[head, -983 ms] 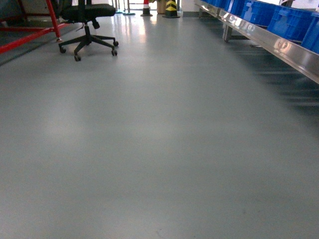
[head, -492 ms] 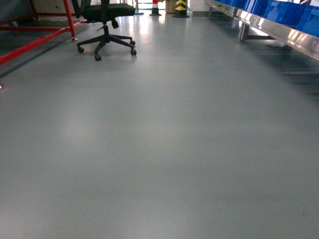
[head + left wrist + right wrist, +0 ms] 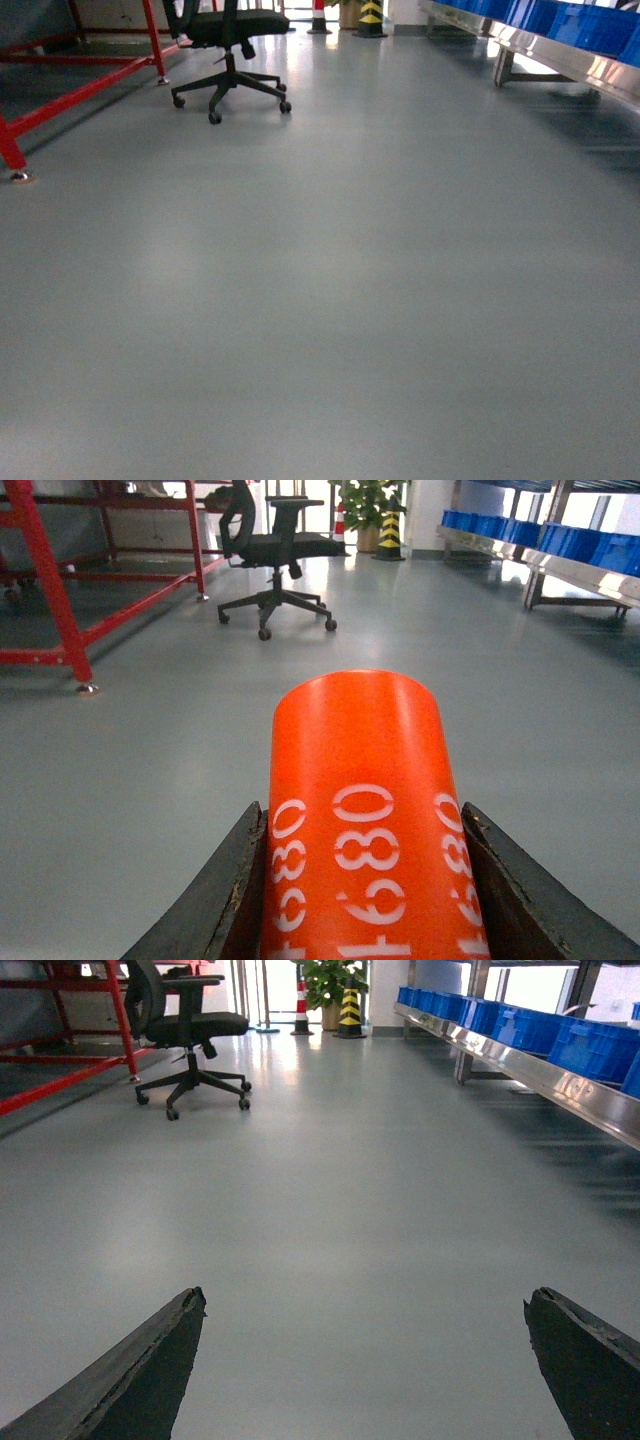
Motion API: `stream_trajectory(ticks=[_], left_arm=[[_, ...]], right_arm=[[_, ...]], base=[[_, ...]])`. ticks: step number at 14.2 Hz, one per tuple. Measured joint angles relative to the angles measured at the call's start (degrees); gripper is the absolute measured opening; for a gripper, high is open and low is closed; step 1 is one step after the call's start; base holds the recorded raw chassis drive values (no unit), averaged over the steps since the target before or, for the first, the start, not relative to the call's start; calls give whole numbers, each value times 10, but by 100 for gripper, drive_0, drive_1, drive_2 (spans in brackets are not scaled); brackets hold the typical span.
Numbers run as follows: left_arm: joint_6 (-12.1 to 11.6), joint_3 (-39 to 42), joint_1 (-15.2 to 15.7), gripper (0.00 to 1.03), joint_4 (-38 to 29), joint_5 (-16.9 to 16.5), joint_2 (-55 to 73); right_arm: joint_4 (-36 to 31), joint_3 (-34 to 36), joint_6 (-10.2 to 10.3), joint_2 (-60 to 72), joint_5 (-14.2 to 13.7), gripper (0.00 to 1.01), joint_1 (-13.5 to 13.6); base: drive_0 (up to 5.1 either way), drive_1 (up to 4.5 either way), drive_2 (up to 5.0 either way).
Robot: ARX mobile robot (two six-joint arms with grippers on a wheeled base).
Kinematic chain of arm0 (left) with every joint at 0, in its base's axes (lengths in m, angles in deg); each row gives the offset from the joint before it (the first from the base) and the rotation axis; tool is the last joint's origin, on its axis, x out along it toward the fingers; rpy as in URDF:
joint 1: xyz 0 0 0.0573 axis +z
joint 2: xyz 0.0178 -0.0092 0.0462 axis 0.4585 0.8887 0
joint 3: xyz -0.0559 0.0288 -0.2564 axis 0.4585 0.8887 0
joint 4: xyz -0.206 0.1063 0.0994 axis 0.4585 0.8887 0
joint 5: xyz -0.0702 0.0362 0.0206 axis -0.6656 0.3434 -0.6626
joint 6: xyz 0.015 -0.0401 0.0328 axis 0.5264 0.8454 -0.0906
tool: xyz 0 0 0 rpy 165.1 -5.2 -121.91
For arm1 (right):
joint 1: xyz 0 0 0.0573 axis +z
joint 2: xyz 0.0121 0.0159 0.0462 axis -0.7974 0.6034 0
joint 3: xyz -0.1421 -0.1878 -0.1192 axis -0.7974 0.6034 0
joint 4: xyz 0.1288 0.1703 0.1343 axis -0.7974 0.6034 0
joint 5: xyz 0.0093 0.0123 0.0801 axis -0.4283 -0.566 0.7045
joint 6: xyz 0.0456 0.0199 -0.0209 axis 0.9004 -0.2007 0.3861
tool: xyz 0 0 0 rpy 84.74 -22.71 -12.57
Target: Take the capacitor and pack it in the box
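Observation:
My left gripper is shut on the capacitor, an orange cylinder printed with white "680" marks, which sticks out forward between the two dark fingers. In the right wrist view my right gripper is open, its fingers wide apart with only grey floor between them. Neither gripper shows in the head view. The box is out of view.
A black office chair stands far left on the grey floor. A red metal frame runs along the left. A steel bench with blue bins lines the right. A striped bollard and a cone stand at the far end.
The head view has shifted: the chair and the red frame have slid right, and the bench with blue bins has moved toward the right edge.

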Motion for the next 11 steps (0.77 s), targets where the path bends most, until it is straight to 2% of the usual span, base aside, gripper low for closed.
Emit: stream_trajectory(ticks=[11], left_arm=[[0,0,0,44,1,0,0]], right_arm=[[-1,0,0,0,0,98,0]], base=[[-493,253,253]])
